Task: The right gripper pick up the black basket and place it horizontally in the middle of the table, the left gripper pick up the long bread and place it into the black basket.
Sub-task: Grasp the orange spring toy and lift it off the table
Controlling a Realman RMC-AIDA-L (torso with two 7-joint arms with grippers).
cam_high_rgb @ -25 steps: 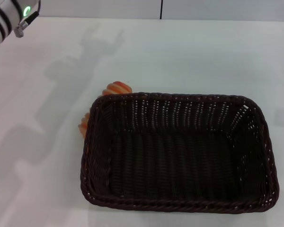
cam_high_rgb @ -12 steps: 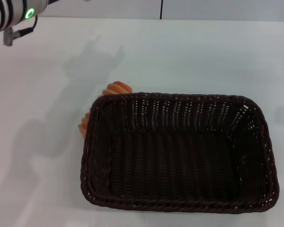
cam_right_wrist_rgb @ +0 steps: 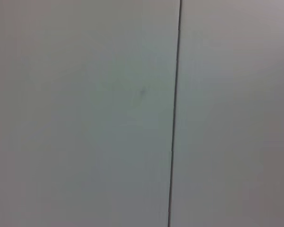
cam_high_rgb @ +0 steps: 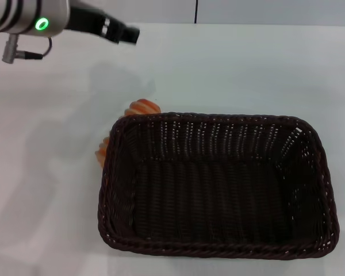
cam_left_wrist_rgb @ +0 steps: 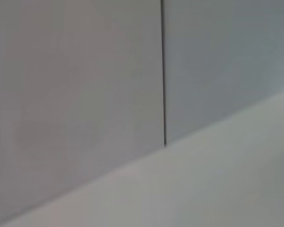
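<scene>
White desk (cam_high_rgb: 230, 69) carries your dark woven wicker basket (cam_high_rgb: 218, 187); the striped orange toy loaf (cam_high_rgb: 142, 107) hides at ten o'clock. Your left gripper (cam_high_rgb: 123, 34) hovers beyond; its jaws I cannot tell.

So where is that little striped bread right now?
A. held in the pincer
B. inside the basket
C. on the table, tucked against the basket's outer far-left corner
C: the long bread peeks out from behind the black basket, resting on the table.

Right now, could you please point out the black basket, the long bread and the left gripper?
black basket (cam_high_rgb: 218, 118): head view, far braided rim.
long bread (cam_high_rgb: 142, 107): head view, striped end showing behind basket.
left gripper (cam_high_rgb: 126, 34): head view, black tip.
</scene>
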